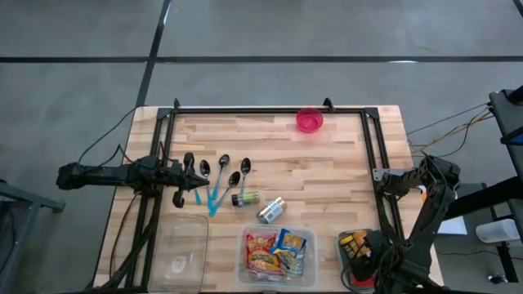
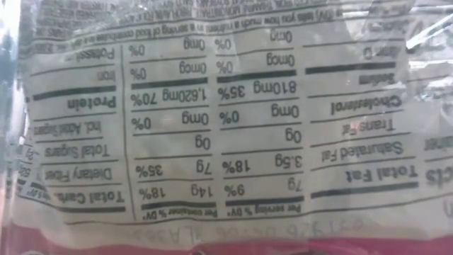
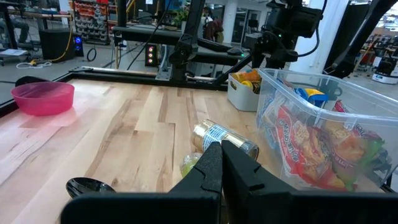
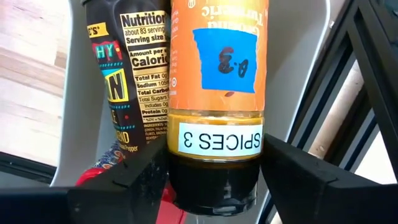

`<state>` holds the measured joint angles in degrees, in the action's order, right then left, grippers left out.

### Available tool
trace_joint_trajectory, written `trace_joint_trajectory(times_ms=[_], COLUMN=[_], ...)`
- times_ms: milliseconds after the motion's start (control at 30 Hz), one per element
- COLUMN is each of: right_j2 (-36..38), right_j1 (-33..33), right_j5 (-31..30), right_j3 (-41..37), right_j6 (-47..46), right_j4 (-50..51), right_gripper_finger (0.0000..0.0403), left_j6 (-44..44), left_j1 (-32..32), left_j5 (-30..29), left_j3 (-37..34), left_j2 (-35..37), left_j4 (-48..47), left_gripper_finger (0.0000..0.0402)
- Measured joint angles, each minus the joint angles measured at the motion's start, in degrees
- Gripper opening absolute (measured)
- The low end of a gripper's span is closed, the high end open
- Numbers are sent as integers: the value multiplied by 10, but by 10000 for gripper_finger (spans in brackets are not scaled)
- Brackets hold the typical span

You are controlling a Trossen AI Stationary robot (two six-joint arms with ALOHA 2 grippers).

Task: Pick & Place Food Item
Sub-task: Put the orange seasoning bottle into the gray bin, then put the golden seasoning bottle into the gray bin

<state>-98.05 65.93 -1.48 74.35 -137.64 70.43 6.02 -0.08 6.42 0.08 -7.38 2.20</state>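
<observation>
The left gripper [image 3: 221, 163] is resting with jaws fully closed, empty, beside the spoons [image 1: 214, 170]. At the table's near right corner, the right gripper [image 4: 214, 168] is straddling the orange spice jar [image 4: 217, 74] in the white bin [image 1: 344, 255], fingers partly open either side of its dark cap.

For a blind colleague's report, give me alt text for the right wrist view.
The right gripper straddles the dark cap of an orange spice jar labelled SPICES 3, jaws on either side. A dark seasoning bottle with nutrition facts lies beside it.
</observation>
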Motion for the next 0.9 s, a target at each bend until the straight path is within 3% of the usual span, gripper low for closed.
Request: trace_joint_trajectory(times_ms=[300, 700, 900], right_j2=[1, 1, 7], right_j1=[0, 0, 1], right_j5=[0, -1, -26], right_j3=[0, 0, 24], right_j6=[-2, -4, -9], right_j4=[-2, -1, 50], right_gripper_finger=[291, 293, 294], left_j6=[0, 0, 0], left_j1=[0, 0, 0], left_j5=[0, 0, 0], left_j3=[0, 0, 0], left_j2=[0, 0, 0], left_j4=[0, 0, 0], left_gripper_finger=[0, 0, 0])
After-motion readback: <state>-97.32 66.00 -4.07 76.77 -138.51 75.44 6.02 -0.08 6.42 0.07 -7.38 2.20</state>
